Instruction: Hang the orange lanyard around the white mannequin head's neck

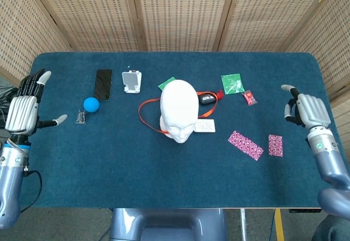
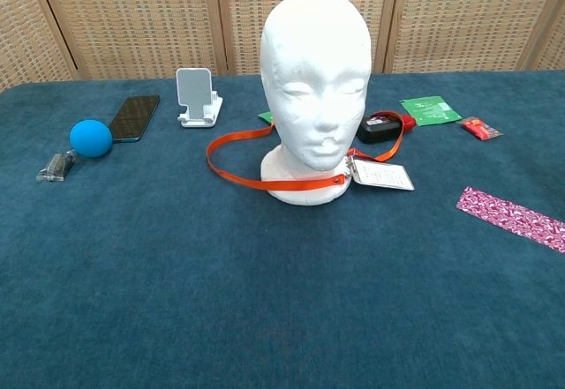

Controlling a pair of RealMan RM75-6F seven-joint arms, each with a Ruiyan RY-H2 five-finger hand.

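At the far left edge of the head view, your left hand [image 1: 24, 110] hangs spread and empty. Near frame centre, the orange lanyard [image 2: 237, 174] already loops round the base of the white mannequin head [image 2: 315, 80], its badge [image 2: 381, 174] lying on the cloth at front. The strap looks thin, limp and light, and would likely sag if lifted; pinch it on the free loop left of the head. At the far right edge, your right hand [image 1: 306, 111] holds nothing, fingers loosely curled.
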